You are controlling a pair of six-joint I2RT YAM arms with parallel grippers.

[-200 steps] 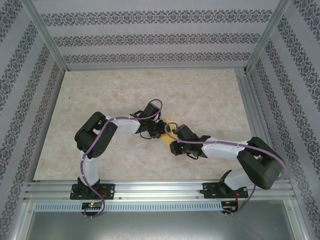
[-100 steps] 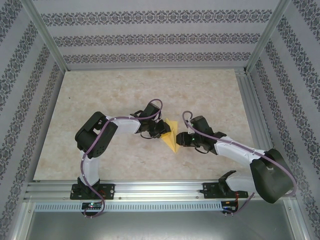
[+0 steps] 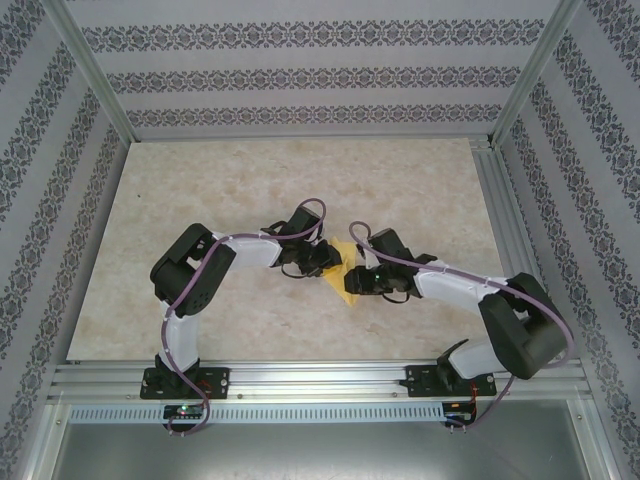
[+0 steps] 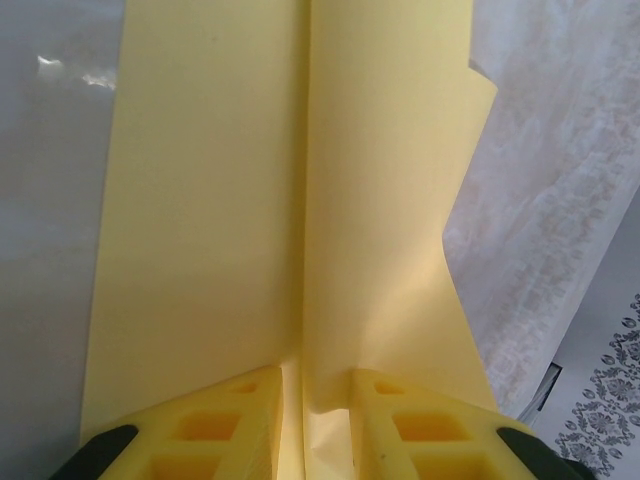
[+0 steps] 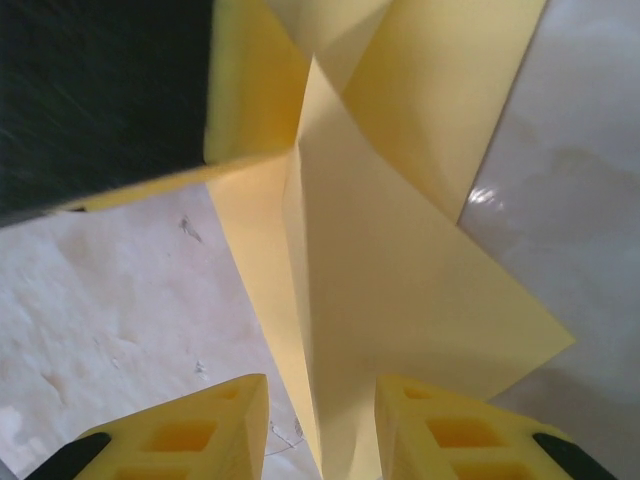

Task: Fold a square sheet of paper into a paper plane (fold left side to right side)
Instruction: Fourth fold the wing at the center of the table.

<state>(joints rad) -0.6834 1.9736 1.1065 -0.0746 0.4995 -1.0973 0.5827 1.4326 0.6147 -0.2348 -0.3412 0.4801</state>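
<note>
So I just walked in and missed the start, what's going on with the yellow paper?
A robot is folding yellow paper into a plane on the table. The left pincer stands part open astride the raised centre crease of the half-folded sheet. The right pincer stands open, astride the paper's edge from the other side, not gripping it.

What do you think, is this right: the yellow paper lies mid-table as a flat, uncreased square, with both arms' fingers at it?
Not flat and uncreased: the left wrist view shows the yellow paper folded, a raised centre crease running between the left fingers. It does lie in the middle of the table, the right fingers at it too.
</note>
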